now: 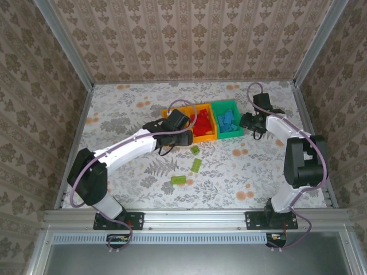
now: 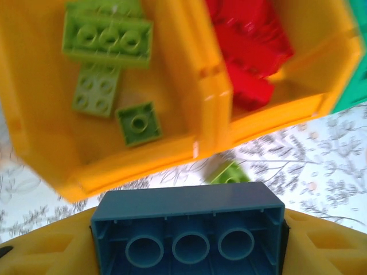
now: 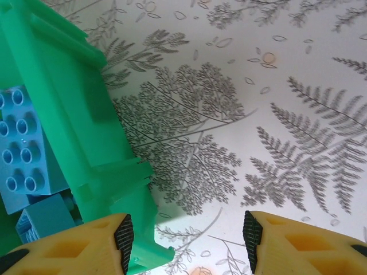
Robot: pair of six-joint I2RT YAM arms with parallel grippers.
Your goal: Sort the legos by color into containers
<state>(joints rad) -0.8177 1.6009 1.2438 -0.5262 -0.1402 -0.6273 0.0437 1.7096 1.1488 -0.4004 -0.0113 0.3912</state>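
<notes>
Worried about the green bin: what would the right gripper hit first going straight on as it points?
The right gripper would likely meet bare table beside the green bin; one finger might clip the bin's corner, depth unclear.

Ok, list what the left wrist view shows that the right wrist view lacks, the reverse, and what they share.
Left wrist, not right: a blue brick in the left gripper, lime green bricks in one orange-yellow bin, red bricks in a second orange-yellow bin, one loose lime brick. Right wrist, not left: the open right gripper, blue bricks inside the green bin. Both: the green bin, the leaf-patterned table.
</notes>
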